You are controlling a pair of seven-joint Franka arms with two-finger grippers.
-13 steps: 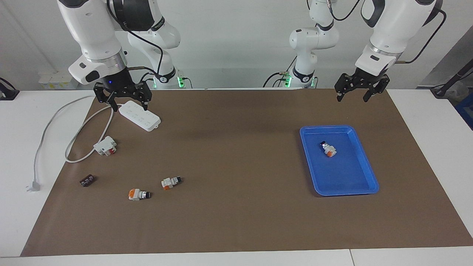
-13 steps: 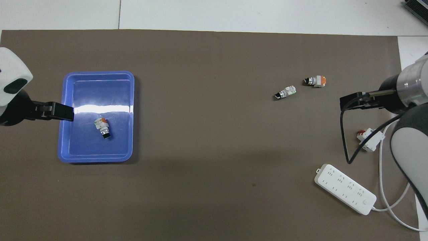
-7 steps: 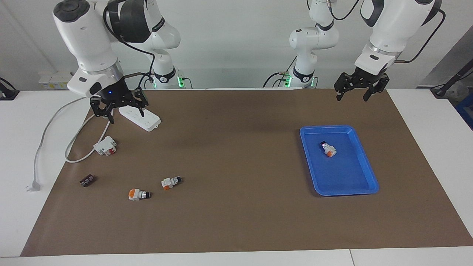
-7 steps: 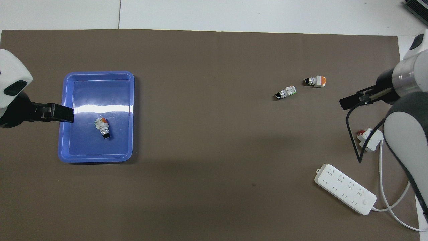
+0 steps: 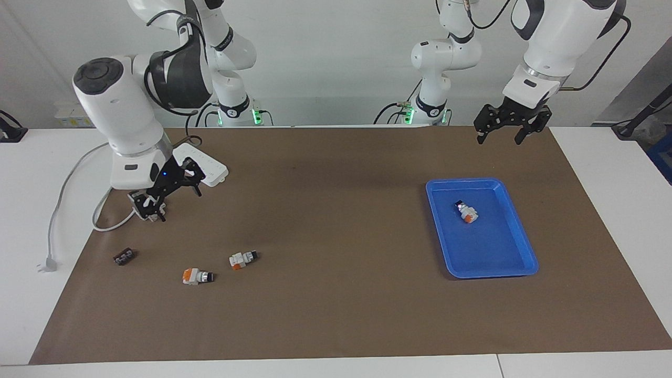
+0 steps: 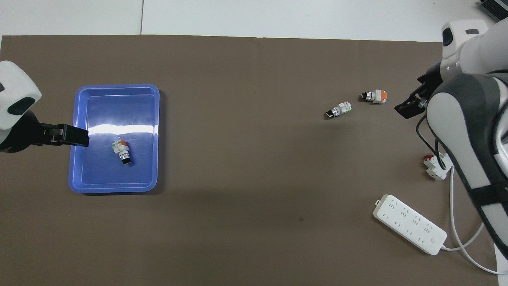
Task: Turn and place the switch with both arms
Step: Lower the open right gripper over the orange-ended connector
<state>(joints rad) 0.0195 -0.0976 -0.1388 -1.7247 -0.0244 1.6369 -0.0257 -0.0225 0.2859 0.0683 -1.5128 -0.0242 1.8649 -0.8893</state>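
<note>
Two switches lie on the brown mat toward the right arm's end: one with its orange block showing (image 5: 198, 276) (image 6: 374, 96), and one beside it, a little nearer to the robots (image 5: 242, 259) (image 6: 338, 110). A third switch (image 5: 466, 211) (image 6: 122, 150) lies in the blue tray (image 5: 504, 257) (image 6: 115, 178). My right gripper (image 5: 178, 202) (image 6: 408, 107) is open, empty and turned, over the mat by the white-and-red breaker, apart from the switches. My left gripper (image 5: 506, 131) (image 6: 71, 135) is open and empty, raised over the mat by the tray's edge.
The white-and-red breaker (image 5: 143, 211) (image 6: 436, 166) is partly covered by my right gripper. A white power strip (image 5: 210, 168) (image 6: 408, 222) with cord and plug (image 5: 47, 263) lies nearer to the robots. A small dark block (image 5: 124, 256) lies near the mat's edge.
My right arm has swung away from the power strip, lowering and turning its gripper, closer to the two switches. The left gripper has barely moved. The switches have not moved.
</note>
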